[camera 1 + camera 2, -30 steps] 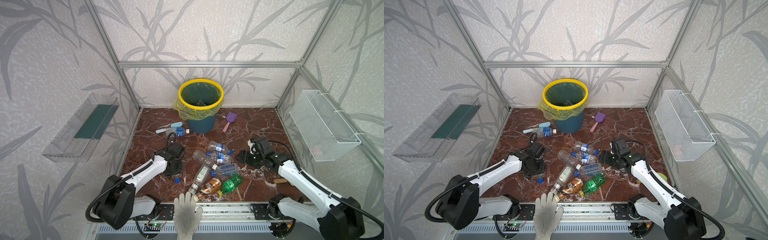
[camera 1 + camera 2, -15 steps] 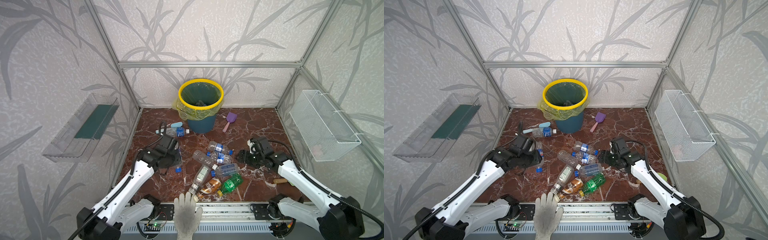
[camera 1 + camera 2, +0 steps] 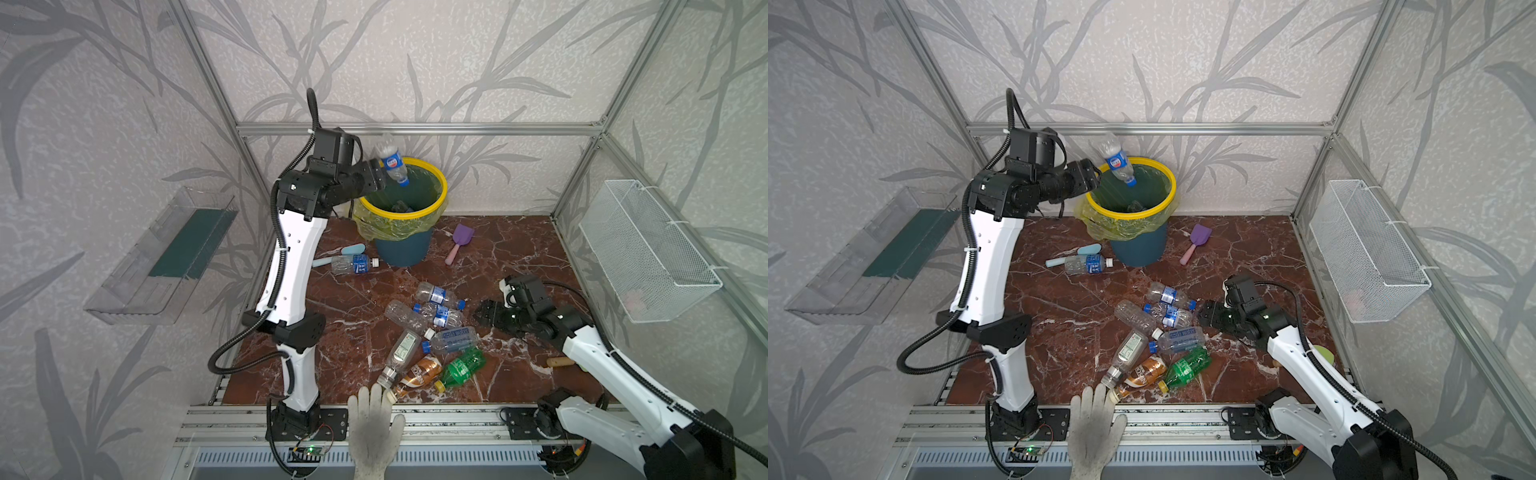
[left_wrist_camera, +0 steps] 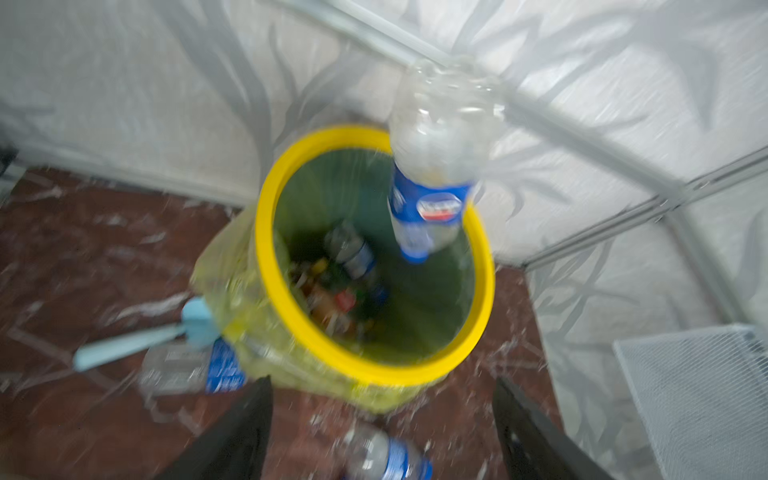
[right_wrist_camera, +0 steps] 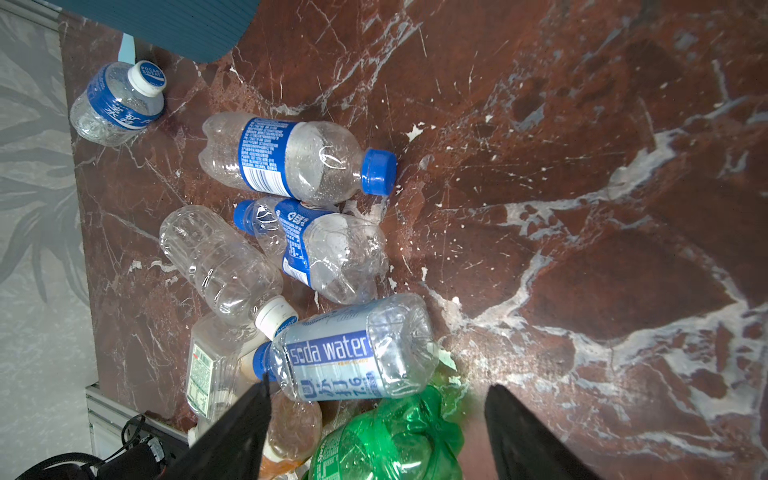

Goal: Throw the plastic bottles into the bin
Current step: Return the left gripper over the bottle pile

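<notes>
The left jaws stand wide open with nothing between them, raised beside the bin at about the height of its yellow rim. Just ahead of their tips a clear bottle with a blue label hangs in mid-air, cap down and tilted, touching neither jaw and over the bin's mouth; in the left wrist view it is blurred. Further ahead and below, at the bottom of the bin, lie other bottles. Under the jaws, against the bin's foot, a white-capped bottle lies on the counter.

The right jaws are also parted wide and grip nothing, low over the counter. Just ahead of them the "soda water" bottle lies on its side, and the green bottle shows in the gap between them. Beyond these, further from the jaws, three more clear bottles lie close together
</notes>
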### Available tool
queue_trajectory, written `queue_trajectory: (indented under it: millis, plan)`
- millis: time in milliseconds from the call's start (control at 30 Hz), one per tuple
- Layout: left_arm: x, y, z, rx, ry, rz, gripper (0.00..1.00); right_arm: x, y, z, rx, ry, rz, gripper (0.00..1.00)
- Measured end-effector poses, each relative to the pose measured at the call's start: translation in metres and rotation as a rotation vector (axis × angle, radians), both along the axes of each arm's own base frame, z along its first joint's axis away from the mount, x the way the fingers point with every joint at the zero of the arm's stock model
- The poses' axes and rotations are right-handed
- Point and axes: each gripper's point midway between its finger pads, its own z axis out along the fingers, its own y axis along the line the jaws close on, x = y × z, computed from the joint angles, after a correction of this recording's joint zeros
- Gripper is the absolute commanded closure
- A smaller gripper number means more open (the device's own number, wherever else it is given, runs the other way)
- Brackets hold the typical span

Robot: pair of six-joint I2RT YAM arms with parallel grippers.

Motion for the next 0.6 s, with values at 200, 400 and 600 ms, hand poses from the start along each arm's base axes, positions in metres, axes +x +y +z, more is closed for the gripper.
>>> queue_trajectory:
  millis: [200,400,600]
  plan:
    - [-0.122,0.039,-0.04,0.001,0.017,-0.013,0.15,-0.002,-0.001,-0.002,-0.004,0.01,-0.001,0.18]
    - [-0.176,0.063,-0.098,-0.044,0.031,0.016,0.17,-0.004,-0.001,-0.007,-0.005,0.028,-0.006,0.19]
    - [-0.192,0.062,-0.2,-0.029,0.261,0.039,0.18,-0.009,-0.001,-0.014,0.0,0.054,-0.014,0.2]
